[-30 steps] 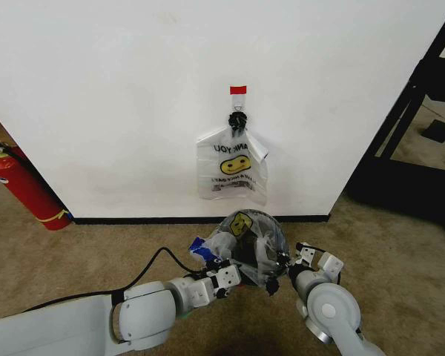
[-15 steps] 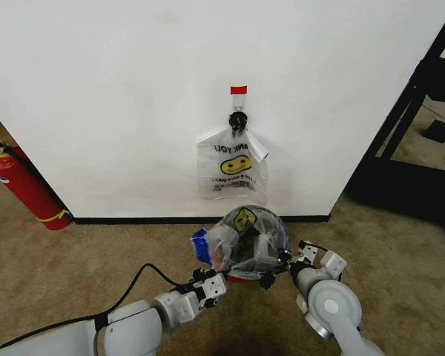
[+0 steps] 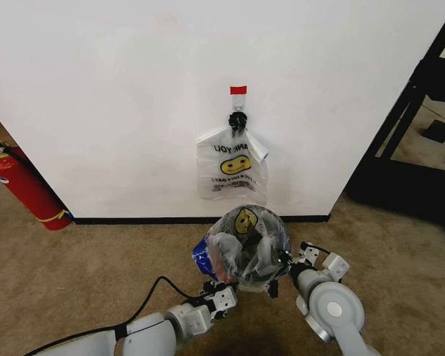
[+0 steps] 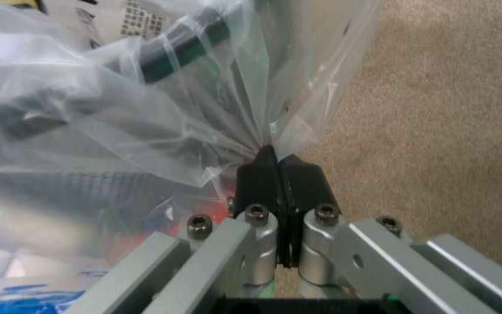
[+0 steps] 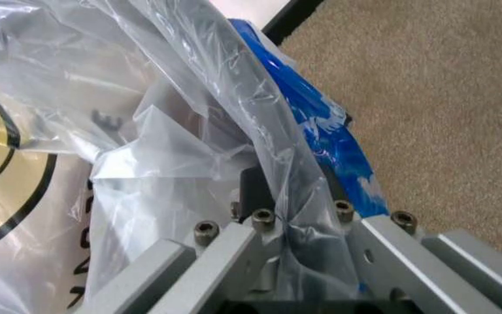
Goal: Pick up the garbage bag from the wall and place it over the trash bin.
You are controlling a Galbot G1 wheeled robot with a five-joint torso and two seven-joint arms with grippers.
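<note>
The garbage bag (image 3: 246,248) is draped over the trash bin (image 3: 245,278), between the two grippers. Since a second ago its film has spread wider across the rim. The left gripper (image 4: 280,171) has drawn back slightly toward the robot, fingers closed on a pinch of film. The right gripper (image 3: 280,268) also grips film. Judgement: placement is nearly complete. A second smiley bag (image 3: 232,165) hangs on the wall (image 3: 119,104) beyond.
</note>
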